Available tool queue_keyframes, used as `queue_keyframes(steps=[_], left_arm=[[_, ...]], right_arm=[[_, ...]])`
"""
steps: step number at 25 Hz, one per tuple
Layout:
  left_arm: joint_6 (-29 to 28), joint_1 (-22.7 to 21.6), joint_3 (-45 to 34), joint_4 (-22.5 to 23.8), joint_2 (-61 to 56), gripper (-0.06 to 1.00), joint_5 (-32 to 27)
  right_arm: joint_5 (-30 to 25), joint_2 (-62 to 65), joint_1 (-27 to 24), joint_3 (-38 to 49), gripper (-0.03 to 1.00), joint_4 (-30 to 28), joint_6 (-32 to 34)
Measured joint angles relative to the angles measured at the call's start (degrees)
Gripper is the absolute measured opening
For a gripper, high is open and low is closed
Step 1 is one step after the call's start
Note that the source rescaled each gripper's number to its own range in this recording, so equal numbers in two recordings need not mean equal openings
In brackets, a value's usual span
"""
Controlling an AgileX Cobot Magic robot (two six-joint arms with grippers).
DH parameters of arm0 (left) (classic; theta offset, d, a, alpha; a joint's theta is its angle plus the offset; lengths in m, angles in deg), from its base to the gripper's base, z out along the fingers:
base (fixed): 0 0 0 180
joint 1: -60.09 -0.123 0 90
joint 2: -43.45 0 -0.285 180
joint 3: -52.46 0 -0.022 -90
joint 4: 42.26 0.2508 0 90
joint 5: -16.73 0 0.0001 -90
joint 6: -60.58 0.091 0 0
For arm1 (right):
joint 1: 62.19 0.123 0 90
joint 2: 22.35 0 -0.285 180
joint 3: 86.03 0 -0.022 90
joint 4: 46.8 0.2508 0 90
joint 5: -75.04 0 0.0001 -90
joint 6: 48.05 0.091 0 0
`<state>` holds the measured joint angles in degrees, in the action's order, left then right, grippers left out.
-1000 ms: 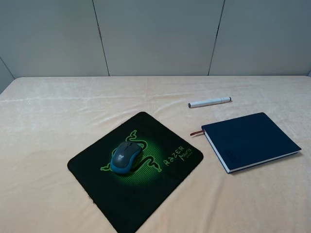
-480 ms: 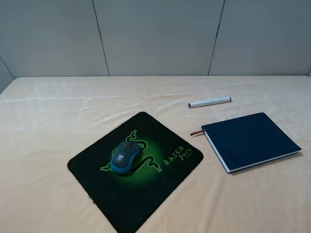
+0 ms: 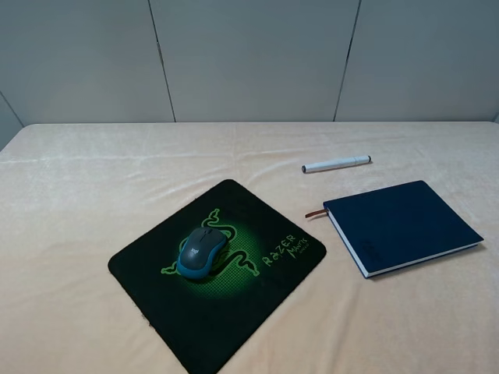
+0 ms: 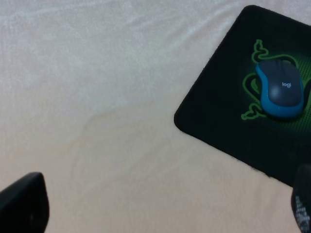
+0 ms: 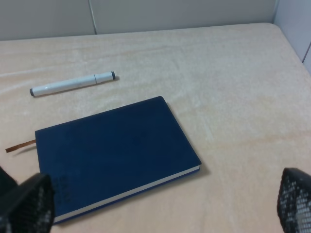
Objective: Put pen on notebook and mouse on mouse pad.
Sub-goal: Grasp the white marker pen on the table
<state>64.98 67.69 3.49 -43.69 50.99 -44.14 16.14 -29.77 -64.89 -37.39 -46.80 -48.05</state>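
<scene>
Exterior high: mouse [image 3: 202,252] sits on mouse pad [image 3: 234,315], half done; pen [image 3: 336,164] lies beyond notebook [image 3: 401,224], toward the table [image 3: 93,179] far edge. Your left tool [image 4: 163,208] and right tool [image 5: 160,204] gape empty.

The black rectangular mouse pad [image 3: 210,327] carries green capital lettering reading "RAZER" on its right part, just right of the green snake logo. A smaller line of green script sits beside that word and is too small to read. The dark grey and teal-blue computer mouse [image 4: 282,90] on the pad bears the pale word "logi" on its top. The dark navy-blue hardcover notebook [image 5: 112,150] shows a faint embossed mark at its near-left corner, illegible.
</scene>
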Motion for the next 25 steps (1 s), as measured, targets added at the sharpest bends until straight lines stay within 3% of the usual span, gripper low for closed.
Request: queue_keyframes(steps=[13, 19, 25], left_arm=[[0.0, 0.0, 0.0, 0.0, 0.0, 1.00, 0.0], [0.0, 0.0, 0.0, 0.0, 0.0, 1.00, 0.0], [0.0, 0.0, 0.0, 0.0, 0.0, 1.00, 0.0]], right_arm=[[0.0, -1.8, 0.0, -0.8, 1.00, 0.0, 0.0], [4.0, -18.1, 0.0, -8.8, 1.00, 0.7, -4.7], [9.9, -41.0, 0.0, -20.2, 1.00, 1.5, -14.5]])
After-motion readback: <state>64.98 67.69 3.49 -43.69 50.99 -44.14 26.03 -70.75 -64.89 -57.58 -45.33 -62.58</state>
